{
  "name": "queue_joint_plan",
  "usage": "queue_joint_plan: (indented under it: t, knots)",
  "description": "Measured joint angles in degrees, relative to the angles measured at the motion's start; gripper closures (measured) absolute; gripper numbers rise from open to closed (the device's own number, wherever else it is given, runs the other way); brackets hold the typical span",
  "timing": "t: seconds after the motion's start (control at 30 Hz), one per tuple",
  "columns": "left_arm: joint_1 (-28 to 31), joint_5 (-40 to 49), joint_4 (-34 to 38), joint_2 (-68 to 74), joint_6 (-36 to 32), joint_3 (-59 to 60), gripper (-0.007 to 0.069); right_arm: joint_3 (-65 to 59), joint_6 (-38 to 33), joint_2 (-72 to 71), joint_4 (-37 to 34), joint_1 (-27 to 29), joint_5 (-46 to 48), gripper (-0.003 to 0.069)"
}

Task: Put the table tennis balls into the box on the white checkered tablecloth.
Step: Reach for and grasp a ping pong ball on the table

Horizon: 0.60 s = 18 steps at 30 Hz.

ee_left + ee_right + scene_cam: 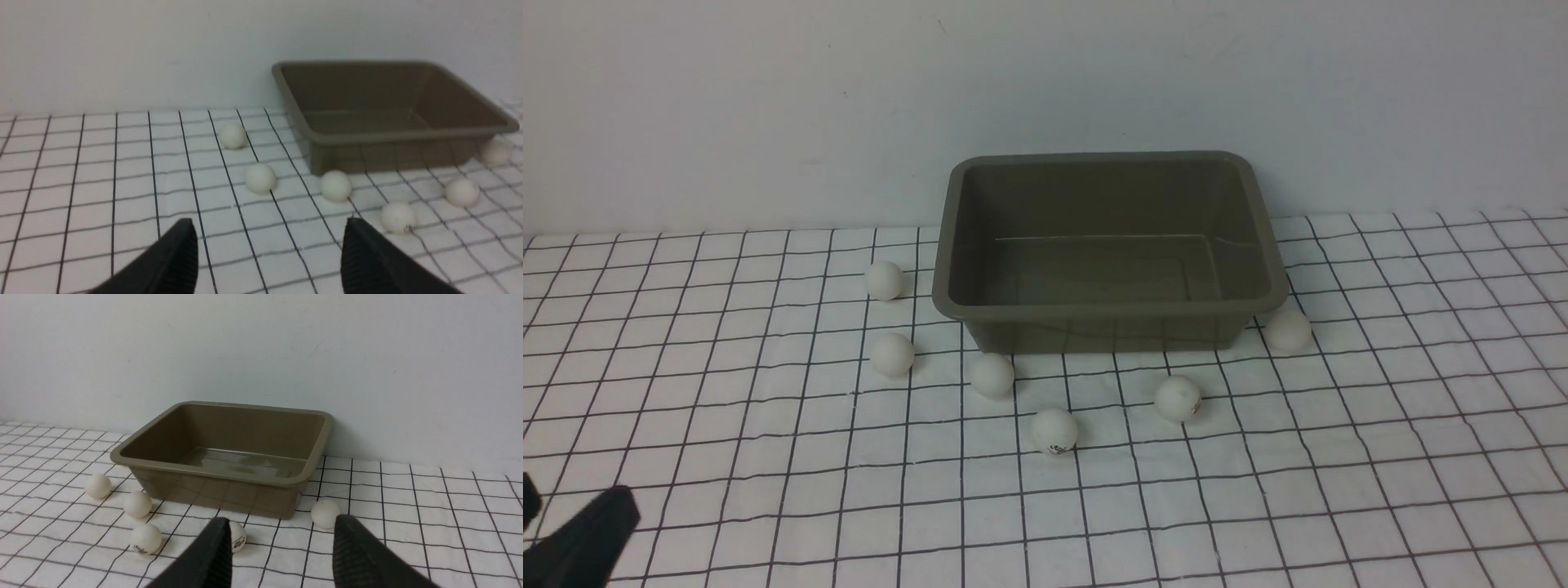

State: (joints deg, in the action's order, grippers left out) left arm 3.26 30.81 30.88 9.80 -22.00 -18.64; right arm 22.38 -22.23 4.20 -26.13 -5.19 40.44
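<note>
While all six table tennis balls [992,375] are lying loose on the white checkered tablecloth [768,490], none is sitting inside the box [1107,310].

1. The box is standing upright on the cloth with its open top showing a bare floor, and its far long side is facing the wall [1045,82].
2. Two balls are resting off the box's left end, one level with that end and one nearer the robot.
3. One ball is lying just beside the box's near left corner. Two more, each showing a small dark print, are lying in front of the near long side, apart from it.
4. The sixth ball is sitting just beside the box's near right corner. Whether it is touching the wall of the box cannot be told.

The left gripper [267,253] is hanging well away from the box, off its near left side. Its jaws are standing spread, with only cloth showing between them. The right gripper [282,551] is facing the box's near right corner. Its jaws are likewise standing apart and gripping nothing, and one finger [212,555] is partly hiding a printed ball lying on the cloth beyond it.
</note>
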Motion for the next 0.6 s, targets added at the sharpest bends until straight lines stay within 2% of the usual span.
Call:
queue_joint_plan:
  t: [0.1, 0.23, 0.37, 0.43, 0.5, 0.6]
  knots:
    - [0.0, 2.5, -0.2, 3.9, -3.8, -1.0, 0.0195, 0.0, -4.9, 4.1, -4.2, 0.0, 0.1, 0.0342]
    - [0.0, 2.5, -0.2, 5.8, -5.4, -1.1, 0.0195, 0.7, -10.9, 10.3, -8.7, 0.0, 0.2, 0.0342]
    - [0.0, 1.6, -0.2, 7.3, -8.0, -1.1, 0.0195, 5.7, -22.1, 23.9, -13.3, 0.0, 0.1, 0.0342]
    - [0.0, 0.9, -0.2, 7.4, -9.9, -1.1, 0.0195, 8.6, -24.7, 30.4, -13.9, 0.0, -0.1, 0.0342]
    - [0.0, 0.5, -0.2, 7.4, -10.2, -1.1, 0.0195, 9.8, -25.0, 32.8, -14.1, 0.0, -0.3, 0.0342]
    - [0.0, -1.1, -0.2, 7.4, -11.3, -1.1, 0.0195, 14.4, -25.2, 43.6, -15.1, 0.0, -1.3, 0.0342]
